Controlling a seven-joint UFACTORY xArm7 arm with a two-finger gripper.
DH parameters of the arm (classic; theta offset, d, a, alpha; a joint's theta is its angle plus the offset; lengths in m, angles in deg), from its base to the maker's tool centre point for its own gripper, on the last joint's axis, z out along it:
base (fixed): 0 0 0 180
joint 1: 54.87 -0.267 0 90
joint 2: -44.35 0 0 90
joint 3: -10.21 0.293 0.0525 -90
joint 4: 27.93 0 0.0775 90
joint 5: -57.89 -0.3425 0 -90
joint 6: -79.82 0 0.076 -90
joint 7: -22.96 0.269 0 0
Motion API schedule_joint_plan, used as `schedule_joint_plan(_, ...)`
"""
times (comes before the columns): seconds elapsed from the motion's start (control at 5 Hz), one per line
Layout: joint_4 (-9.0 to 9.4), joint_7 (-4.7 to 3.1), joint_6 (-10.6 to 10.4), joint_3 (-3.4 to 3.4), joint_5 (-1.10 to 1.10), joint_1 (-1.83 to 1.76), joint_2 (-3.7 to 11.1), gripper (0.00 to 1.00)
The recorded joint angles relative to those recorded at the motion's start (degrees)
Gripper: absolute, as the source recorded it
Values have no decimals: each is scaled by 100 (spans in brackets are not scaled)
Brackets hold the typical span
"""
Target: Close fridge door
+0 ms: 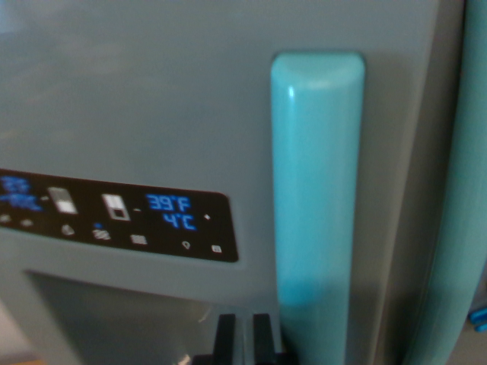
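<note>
From my seat I see only the tips of the gripper (243, 338), two black fingers (225, 337) poking up from the bottom edge at about 6 o'clock. The jaws stand a narrow slit apart with nothing between them, so I read them as released and empty. Whether the tips touch the surface behind them I cannot tell; the view is soft with blur.

Just at 3 o'clock of the tips runs the handle (316, 213), a rounded turquoise bar standing upright, its flat top near 1 o'clock of the frame centre and its lower end running out of the bottom edge. The right finger sits just beside the handle's foot.

The door (152, 91) fills most of the view as a pale grey-green panel behind both. At 9 o'clock of the handle lies a black panel (114, 217), slightly tilted, with blue digits (170, 212) reading 39°F and 4°C and small white icons. Under it, at 7 o'clock, the door steps into a shadowed recess (114, 319).

At the far 3 o'clock edge a second turquoise strip (460, 190) runs top to bottom, separated from the door by a dark seam. A small blue piece (480, 316) shows at 4 o'clock.
</note>
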Motion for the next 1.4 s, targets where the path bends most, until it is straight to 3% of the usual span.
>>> schedule_joint_plan(0.2, -162, 0, -3, -63, 0, 0, 235, 100)
schedule_joint_plan(0.4, -162, 0, -3, -63, 0, 0, 235, 100)
schedule_joint_plan(0.6, -305, 0, -9, -128, 0, 0, 426, 100)
schedule_joint_plan(0.8, -305, 0, -9, -128, 0, 0, 426, 100)
schedule_joint_plan(1.0, -435, 0, -25, -144, 0, 0, 607, 100)
schedule_joint_plan(1.2, -435, 0, -25, -144, 0, 0, 607, 100)
schedule_joint_plan(1.4, -601, 0, -27, -168, 0, 0, 803, 100)
